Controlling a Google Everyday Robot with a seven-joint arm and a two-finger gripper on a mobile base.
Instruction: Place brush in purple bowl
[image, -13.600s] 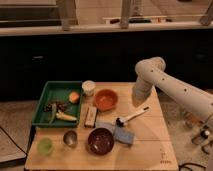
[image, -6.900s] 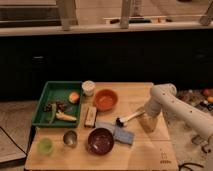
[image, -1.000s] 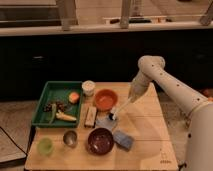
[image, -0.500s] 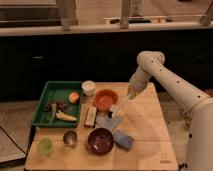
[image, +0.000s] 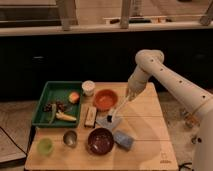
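Note:
My gripper (image: 128, 96) is over the middle of the wooden table, right of the orange bowl. It is shut on the pale handle of the brush (image: 118, 109). The brush hangs tilted down and to the left, with its dark head (image: 111, 120) low over the table. The purple bowl (image: 100, 140) stands near the table's front edge, below and slightly left of the brush head, and holds nothing. The brush head is beyond the bowl's far rim, apart from it.
An orange bowl (image: 105, 99) and a white cup (image: 88, 87) stand at the back. A tan block (image: 90, 116) lies left of the brush. A blue sponge (image: 123, 139) lies right of the purple bowl. A green tray (image: 46, 90) with food, a metal cup (image: 70, 137) and a green cup (image: 45, 146) are at the left.
The arm has drawn back and up a little with the brush in the gripper. The brush head has swung slightly left over the table. The bowls and the sponge have not moved.

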